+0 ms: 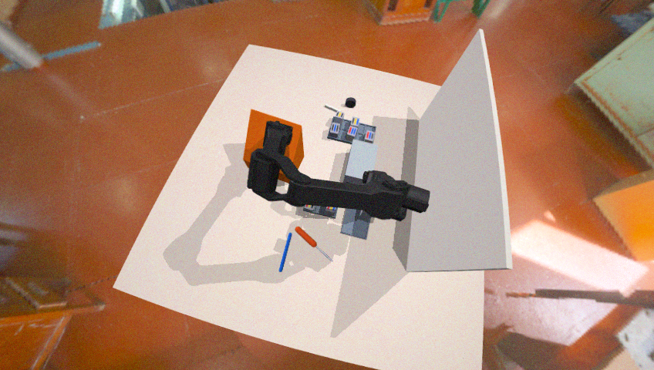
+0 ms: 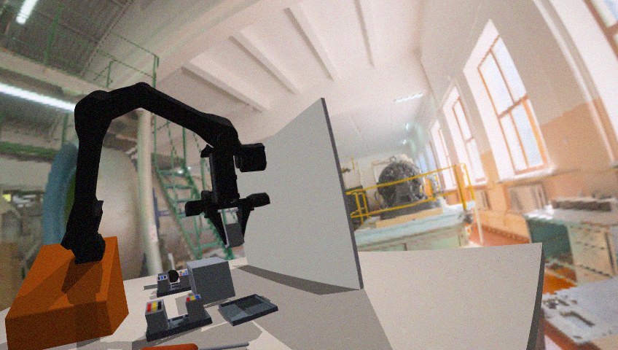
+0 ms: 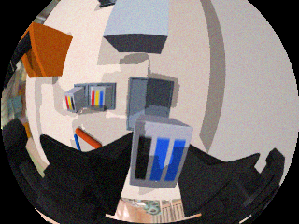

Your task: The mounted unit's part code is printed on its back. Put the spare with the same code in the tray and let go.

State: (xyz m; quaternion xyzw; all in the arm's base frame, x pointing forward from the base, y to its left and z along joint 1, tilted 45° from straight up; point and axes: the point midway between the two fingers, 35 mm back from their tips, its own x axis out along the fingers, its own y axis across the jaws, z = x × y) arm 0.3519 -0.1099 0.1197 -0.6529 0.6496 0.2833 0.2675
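Observation:
My gripper (image 2: 234, 240) (image 3: 155, 138) is shut on a grey spare (image 2: 235, 233) (image 3: 141, 176) with one black and two blue stripes on its face. It holds the spare high above the table. In the wrist view the spare overlaps the near end of the dark tray (image 2: 234, 320) (image 3: 136, 99), which also shows partly under the arm in the top view (image 1: 359, 229). The tray looks empty where it is visible. One rack (image 2: 177, 330) holds a red-yellow-black spare (image 2: 155, 307) (image 3: 71, 100) and a red-yellow-blue spare (image 2: 193, 300) (image 3: 97, 98). No mounted unit's code is visible.
A grey box (image 1: 362, 158) (image 2: 212, 281) (image 3: 137, 18) stands beyond the tray, with a rack of several spares (image 1: 352, 131) past it. A tall panel (image 1: 459, 183) (image 2: 299, 208) (image 3: 262, 89) stands beside the arm. A screwdriver (image 1: 305, 237), a blue rod (image 1: 284, 252) and a black cylinder (image 1: 350, 102) lie around.

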